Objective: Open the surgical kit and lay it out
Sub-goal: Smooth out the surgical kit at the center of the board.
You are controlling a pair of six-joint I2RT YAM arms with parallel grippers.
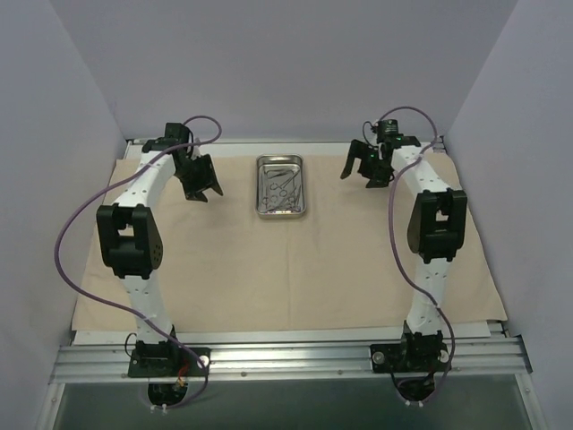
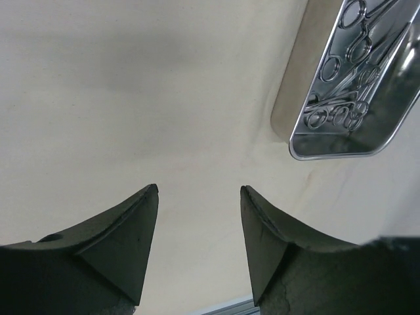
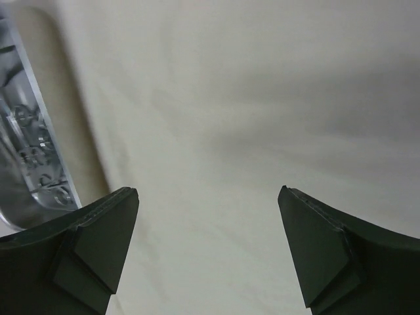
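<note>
Nearest me the cloth lies flat across the table, so the unwrapping looks done. Further back, two grippers hang just above it, one on either side of the tray. The left gripper has its jaws parted and empty. The right gripper is spread wider, also empty. The tray sits between them toward the far edge, with the instruments heaped inside. I'd say laying out is the step in hand. Next, one gripper must reach into the tray and close on a single slim instrument.
</note>
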